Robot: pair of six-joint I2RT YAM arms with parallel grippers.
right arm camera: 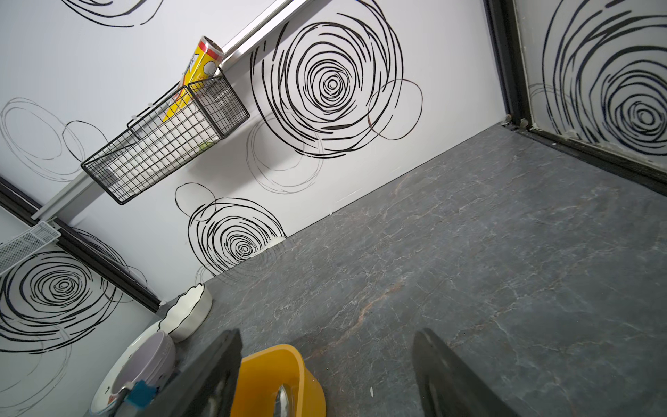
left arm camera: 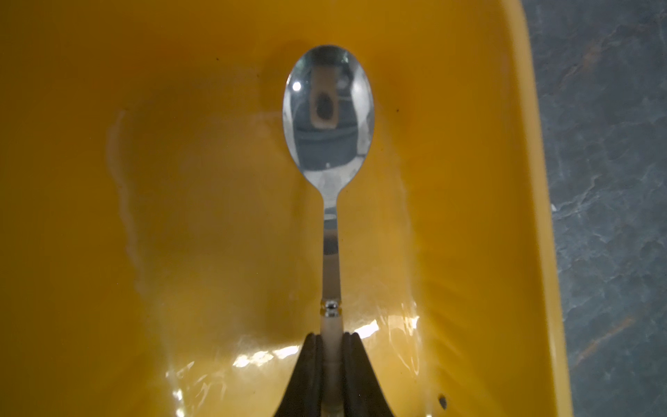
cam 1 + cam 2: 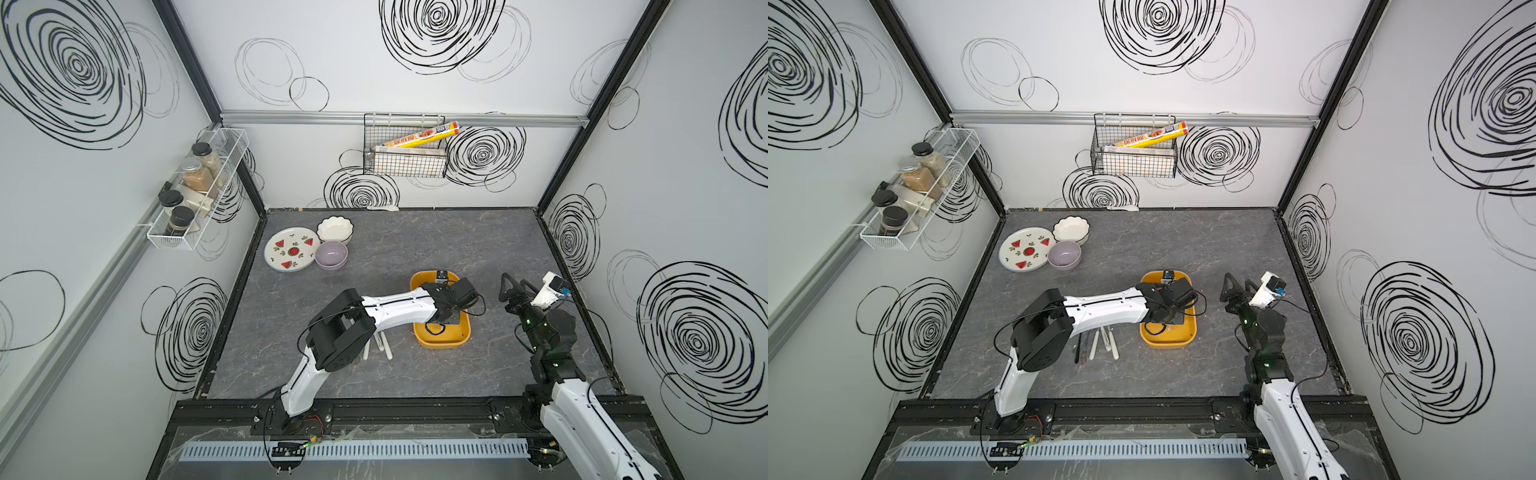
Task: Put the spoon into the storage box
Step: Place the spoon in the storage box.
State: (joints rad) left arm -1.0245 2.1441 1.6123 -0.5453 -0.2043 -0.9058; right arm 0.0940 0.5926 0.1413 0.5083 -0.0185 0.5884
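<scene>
Closest, at bottom centre of the left wrist view, the left gripper (image 2: pixel 332 339) is clenched. Most of that frame is filled by the shallow yellow-orange plastic storage box (image 2: pixel 180 216). The right gripper (image 1: pixel 327 332) is held spread and empty near it, presumably to leave room. The shiny metal spoon (image 2: pixel 331 231), gripped by its pale handle, is held lengthwise over the box floor, seemingly to fit once released.

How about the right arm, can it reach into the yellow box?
Probably not cleanly: the left gripper, shut on the spoon, sits over the storage box; the open right gripper hangs beside it.
</scene>
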